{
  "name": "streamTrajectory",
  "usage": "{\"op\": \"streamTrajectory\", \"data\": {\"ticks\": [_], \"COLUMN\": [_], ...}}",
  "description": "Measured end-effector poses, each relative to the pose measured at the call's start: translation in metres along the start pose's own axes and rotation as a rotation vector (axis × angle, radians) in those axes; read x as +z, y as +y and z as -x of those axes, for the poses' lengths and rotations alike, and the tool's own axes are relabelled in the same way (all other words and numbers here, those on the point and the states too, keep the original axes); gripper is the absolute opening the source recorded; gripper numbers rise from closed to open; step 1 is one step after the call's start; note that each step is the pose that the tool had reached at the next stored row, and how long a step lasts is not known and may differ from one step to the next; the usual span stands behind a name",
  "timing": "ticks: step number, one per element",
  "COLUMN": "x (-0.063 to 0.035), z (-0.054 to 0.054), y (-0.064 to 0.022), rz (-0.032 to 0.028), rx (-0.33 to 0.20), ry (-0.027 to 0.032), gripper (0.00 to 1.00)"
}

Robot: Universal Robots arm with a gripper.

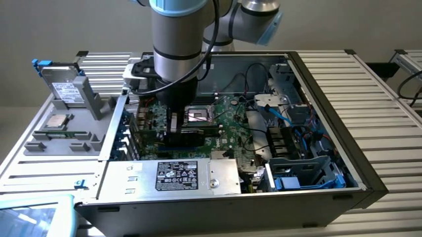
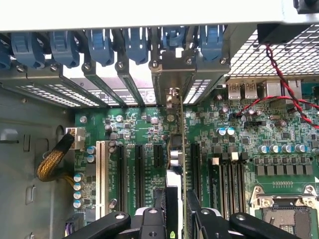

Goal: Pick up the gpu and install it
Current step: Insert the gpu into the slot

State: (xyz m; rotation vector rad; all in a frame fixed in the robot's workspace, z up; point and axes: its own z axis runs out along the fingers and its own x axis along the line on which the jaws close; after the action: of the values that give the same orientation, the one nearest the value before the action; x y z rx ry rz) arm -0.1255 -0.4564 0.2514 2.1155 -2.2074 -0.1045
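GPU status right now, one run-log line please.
held: gpu edge-on in tool | place: over motherboard slots, inside case | bracket: at rear slot opening | seated: cannot tell

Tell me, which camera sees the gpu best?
The wrist view: the gpu stands edge-on in the gripper, over the motherboard slots. The exterior view shows just a dark block under the arm.
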Motion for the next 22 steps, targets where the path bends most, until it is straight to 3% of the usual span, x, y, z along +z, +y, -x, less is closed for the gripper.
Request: {"op": "streamTrajectory", "data": {"ticks": [22], "x": [0.0024], "z": [0.0001], "y": [-0.0003], "rz": [0.0002], "rx": [-0.002], "ry": [0.0005], "gripper": [0.27]}}
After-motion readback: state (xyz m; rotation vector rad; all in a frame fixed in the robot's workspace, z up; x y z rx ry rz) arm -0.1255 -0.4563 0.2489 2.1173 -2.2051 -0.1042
